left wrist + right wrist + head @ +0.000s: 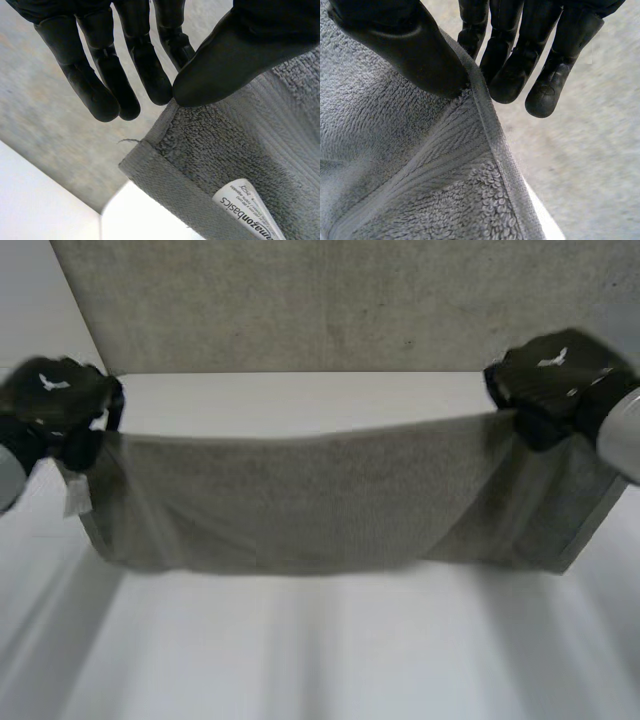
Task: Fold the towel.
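- Hanging between the two hands, the grey terry towel [300, 500] is stretched out with its upper edge nearly straight from one hand to the other, and the cloth sags below it above the white table [300, 650].
- At one end of that upper edge, the left hand [55, 405] pinches the towel's corner.
- In the left wrist view, the left hand's thumb [225, 65] presses the hemmed corner of the towel [240, 150] against a fingertip [157, 87], while the other fingers reach straight out past the cloth.
- A white printed label [247, 212] [77, 495] is sewn to the towel just below that corner; in the head view it dangles under the left hand.
- At the other end, the right hand [555, 380] pinches the towel's upper edge.
- In the right wrist view, the right hand's thumb [420, 55] lies on the towel's [395, 165] face at the hem, and its fingers [510, 75] sit behind the edge, clamping it.
- Beyond the hanging towel, a flat grey wall stands behind the table, apart from the towel by a white strip.
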